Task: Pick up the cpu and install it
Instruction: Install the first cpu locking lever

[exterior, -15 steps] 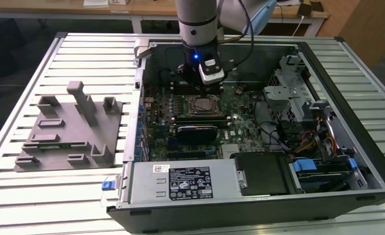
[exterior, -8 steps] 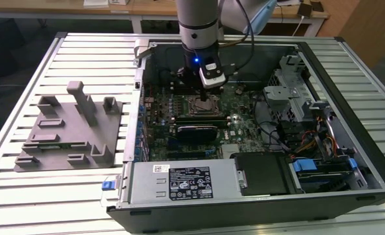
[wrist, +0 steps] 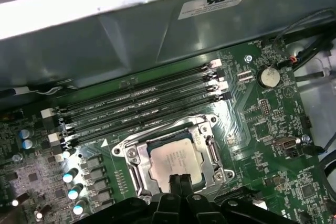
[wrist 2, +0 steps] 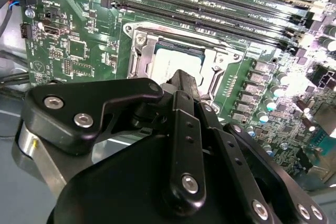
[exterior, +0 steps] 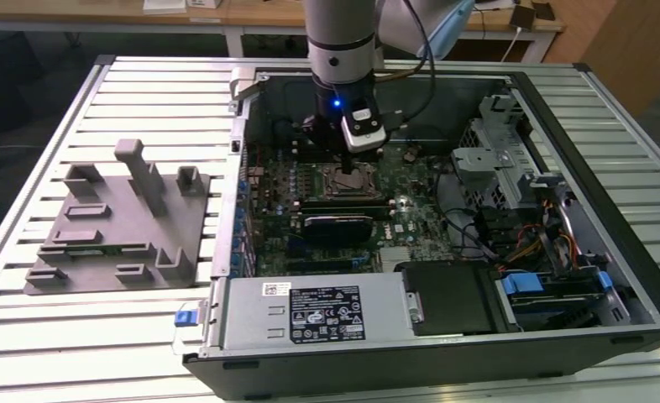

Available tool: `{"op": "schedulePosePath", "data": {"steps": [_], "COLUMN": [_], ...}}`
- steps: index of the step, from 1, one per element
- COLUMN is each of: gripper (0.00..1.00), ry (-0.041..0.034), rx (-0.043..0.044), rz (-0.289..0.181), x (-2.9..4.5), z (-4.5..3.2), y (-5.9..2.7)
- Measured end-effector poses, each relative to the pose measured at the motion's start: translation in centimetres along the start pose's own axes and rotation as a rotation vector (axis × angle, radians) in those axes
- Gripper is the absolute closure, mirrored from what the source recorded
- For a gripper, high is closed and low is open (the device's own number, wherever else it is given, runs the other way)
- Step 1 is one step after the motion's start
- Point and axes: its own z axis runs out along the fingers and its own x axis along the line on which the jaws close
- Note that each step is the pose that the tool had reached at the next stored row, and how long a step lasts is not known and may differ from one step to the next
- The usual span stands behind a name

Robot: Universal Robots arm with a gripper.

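Jaws [wrist: 181,181] together over socketed cpu [wrist: 176,157]

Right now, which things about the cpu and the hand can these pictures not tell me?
- Near edge of the cpu: hidden by the hand in the first wrist view.
- Much of the cpu in the second wrist view: covered by the hand.
- Whether the hand touches the cpu: cannot tell in either wrist view.
- The cpu in the exterior view: too small, under the hand.
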Motion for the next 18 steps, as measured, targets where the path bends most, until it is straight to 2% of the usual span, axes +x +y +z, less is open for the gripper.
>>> {"op": "schedulePosePath", "data": {"steps": [5, 15, 18], "gripper": [0.89, 0.89, 0.89], "ry": [0.0015, 0.0045, 0.0049], "rx": [-0.0007, -0.0118, -0.0121], "rz": [-0.007, -0.102, -0.107], "x": [-0.15, -0.61, -0.62], "z": [0.03, 0.11, -0.03], "y": [0.05, 0.20, 0.20]}}
